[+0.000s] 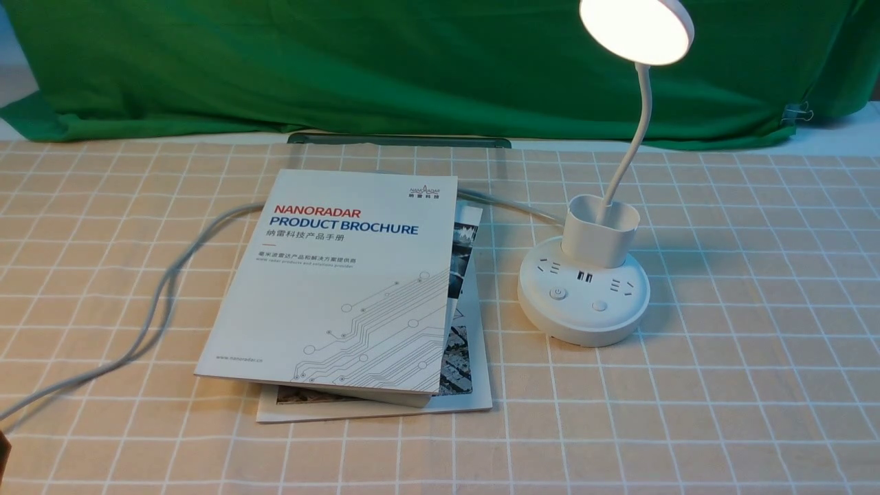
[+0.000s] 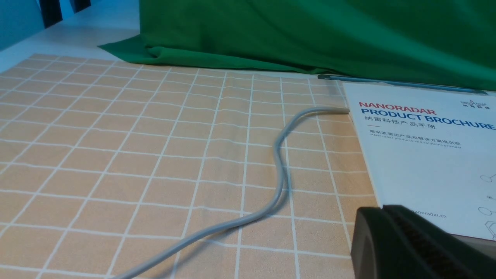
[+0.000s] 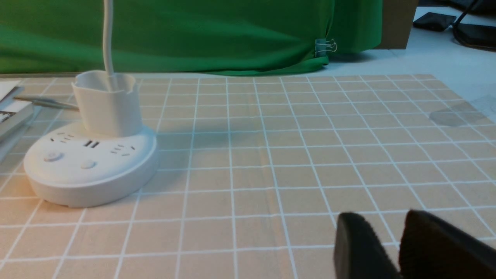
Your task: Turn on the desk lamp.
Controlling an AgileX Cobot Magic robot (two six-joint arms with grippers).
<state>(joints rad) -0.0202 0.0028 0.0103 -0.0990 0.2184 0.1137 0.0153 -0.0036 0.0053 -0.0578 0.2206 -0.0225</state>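
The white desk lamp stands at the right middle of the checked cloth in the front view. Its round disc head (image 1: 636,29) glows bright, and a thin neck runs down into the cup holder (image 1: 600,230). The puck base (image 1: 583,302) has sockets and two buttons (image 1: 557,293). In the right wrist view the base (image 3: 91,166) lies well off from my right gripper (image 3: 381,219), whose fingers stand slightly apart and hold nothing. My left gripper (image 2: 381,209) has its fingers pressed together and is empty, by the near corner of the brochure. Neither gripper is clearly in the front view.
A white brochure (image 1: 344,282) lies on a second booklet (image 1: 467,357) left of the lamp. The lamp's grey cable (image 1: 158,302) runs under them and off to the near left. A green cloth (image 1: 344,62) hangs at the back, with a binder clip (image 3: 324,47).
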